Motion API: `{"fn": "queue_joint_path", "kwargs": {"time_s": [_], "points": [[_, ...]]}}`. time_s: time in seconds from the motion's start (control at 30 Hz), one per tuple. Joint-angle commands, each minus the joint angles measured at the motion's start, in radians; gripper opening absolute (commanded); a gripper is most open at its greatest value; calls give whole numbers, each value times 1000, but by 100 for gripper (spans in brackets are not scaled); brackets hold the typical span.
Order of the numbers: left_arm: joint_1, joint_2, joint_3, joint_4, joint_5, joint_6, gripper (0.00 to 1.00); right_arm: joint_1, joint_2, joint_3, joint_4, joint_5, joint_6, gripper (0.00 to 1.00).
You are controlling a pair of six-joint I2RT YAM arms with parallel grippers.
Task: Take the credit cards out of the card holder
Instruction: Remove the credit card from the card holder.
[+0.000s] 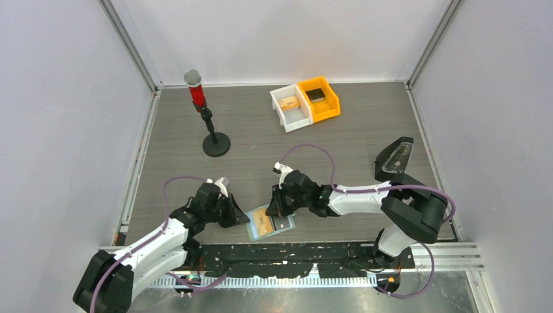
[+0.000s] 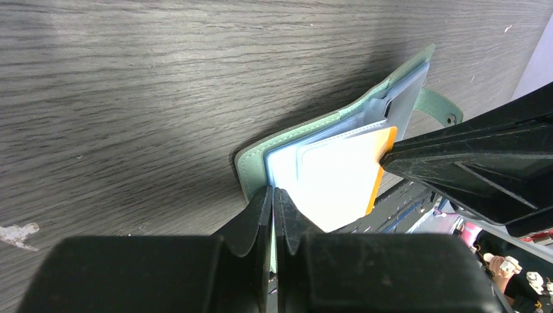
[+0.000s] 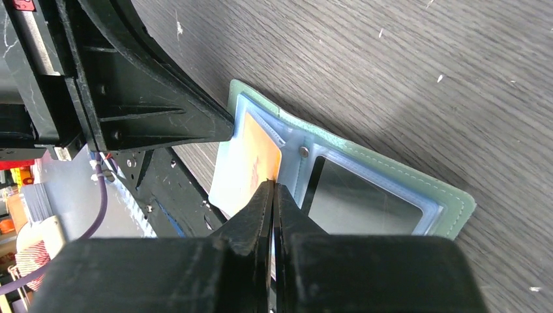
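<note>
The card holder [image 1: 285, 223] lies open near the table's front edge, a pale-green folding sleeve [image 3: 450, 208] with a side tab [image 2: 438, 106]. A tan-orange credit card [image 3: 257, 153] sticks out of its left pocket, over a pale blue leaf; whether that leaf is a card or a pocket I cannot tell. My right gripper [image 3: 272, 186] is shut on the orange card's edge. My left gripper [image 2: 272, 192] is shut on the holder's near green edge [image 2: 251, 173]. From above, the left gripper [image 1: 244, 218] and the right gripper [image 1: 274, 210] meet at the holder from opposite sides. The right pocket holds a dark grey card.
A white bin [image 1: 291, 107] and an orange bin [image 1: 324, 103] holding a black block [image 1: 316, 94] stand at the back. A red-topped stand [image 1: 207, 124] is at the back left. A black object [image 1: 394, 158] sits on the right. The black front rail [image 1: 293, 251] is just below the holder.
</note>
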Motion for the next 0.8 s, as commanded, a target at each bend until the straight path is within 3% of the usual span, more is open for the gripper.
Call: {"fn": "queue_joint_path", "kwargs": {"time_s": [0.0,0.33,0.47,0.77], "points": [[-2,9,-7,-12,-42,35,7,-12,-51,-4,-12,2,-8,5],[-2,16,4,-24,-38,45,7,-37,-68,-4,-31,-35,-12,5],[-2,14,8,-21,-35,47,8,-36,-47,-4,49,-139,30,5],[-2,34,22,-32,-36,65,8,-70,-63,-48,106,-128,86,5]]}}
